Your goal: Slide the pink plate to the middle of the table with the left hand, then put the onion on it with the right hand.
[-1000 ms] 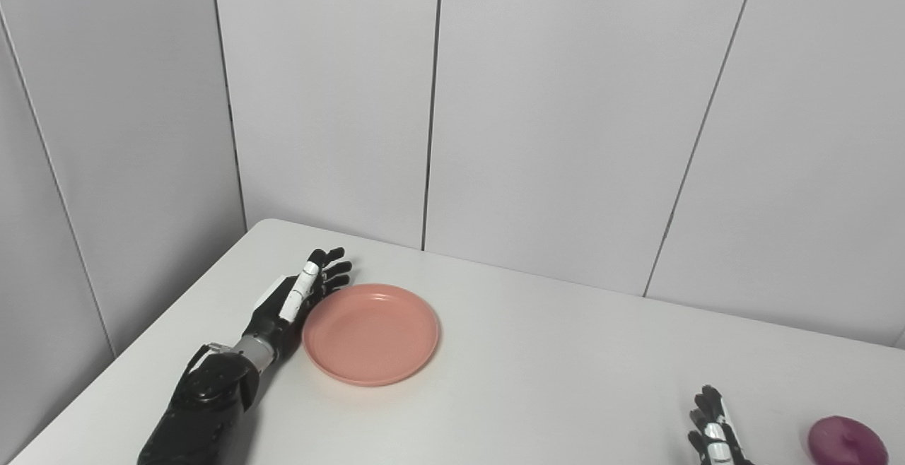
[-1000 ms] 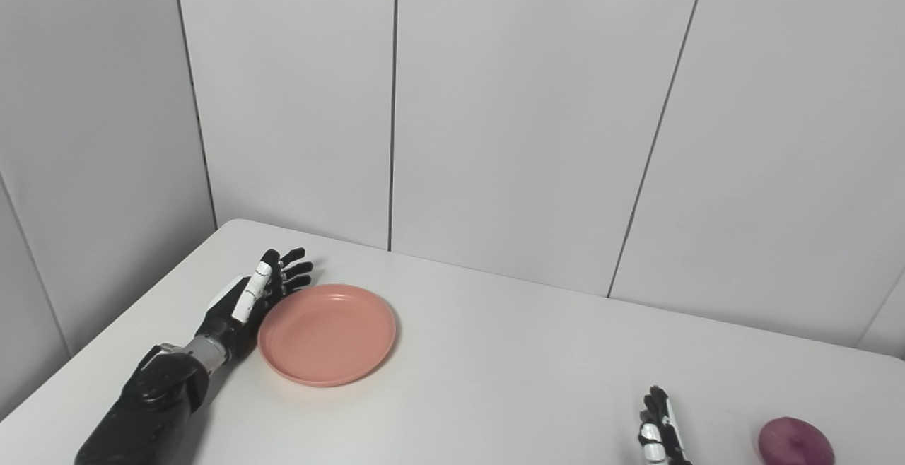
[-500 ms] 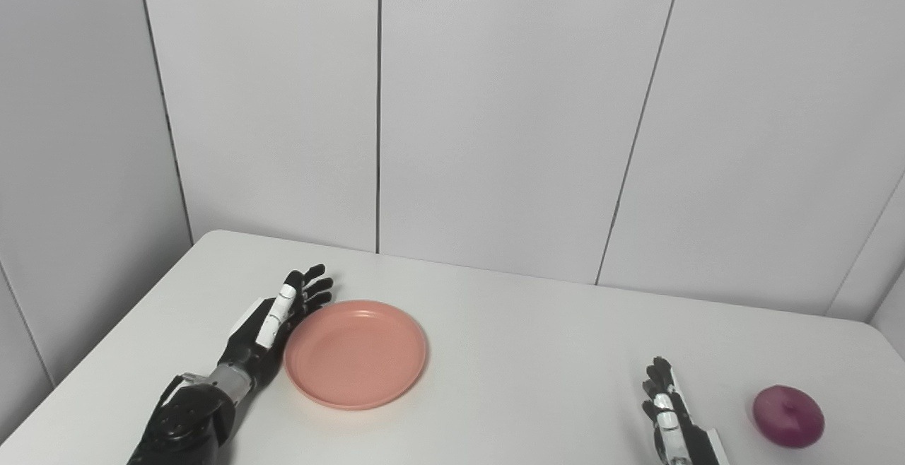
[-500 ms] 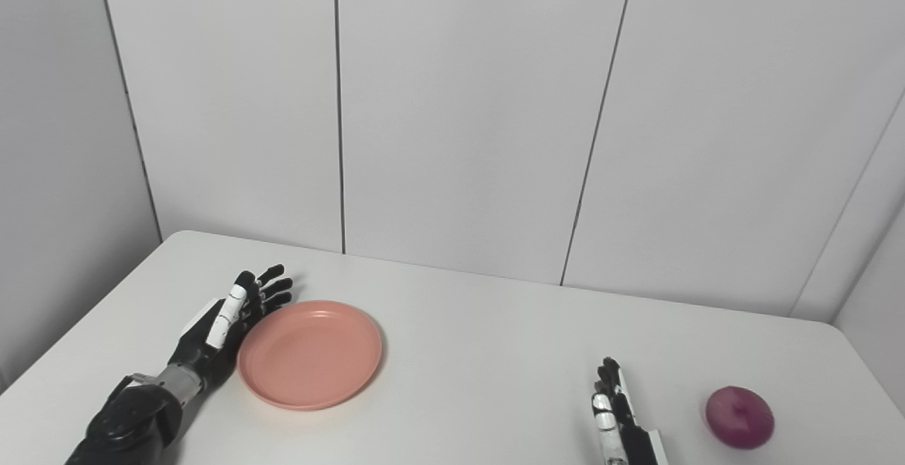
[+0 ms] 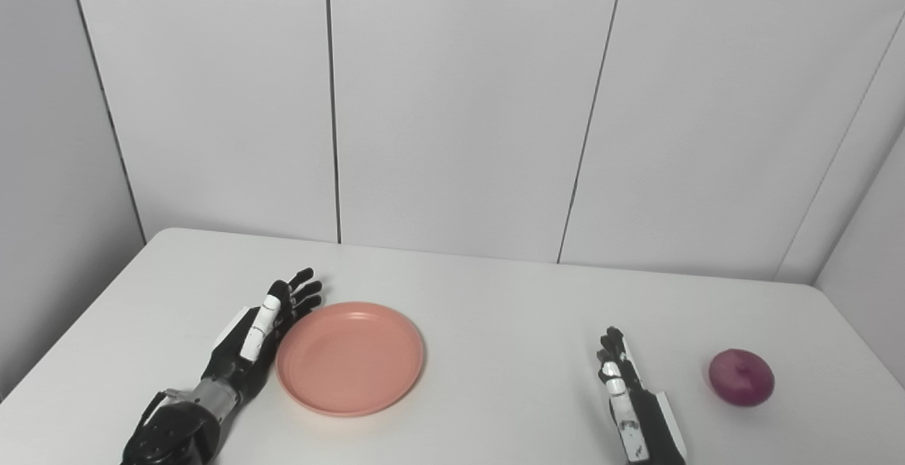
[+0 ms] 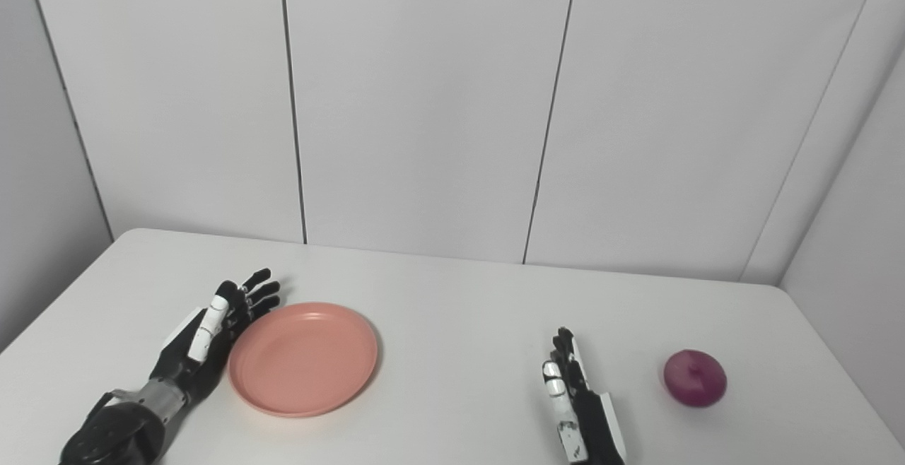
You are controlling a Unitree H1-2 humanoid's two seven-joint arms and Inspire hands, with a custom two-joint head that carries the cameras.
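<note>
Pale grey wall panels close in a white table on three sides. The pink plate sits empty toward the table's left side, nearer the back edge than the front. The left hand lies on its side along the plate's left rim, fingers apart and holding nothing. The onion rests near the right edge, with bare tabletop between it and the plate. The right hand waits just left of the onion, apart from it, fingers extended and empty.
</note>
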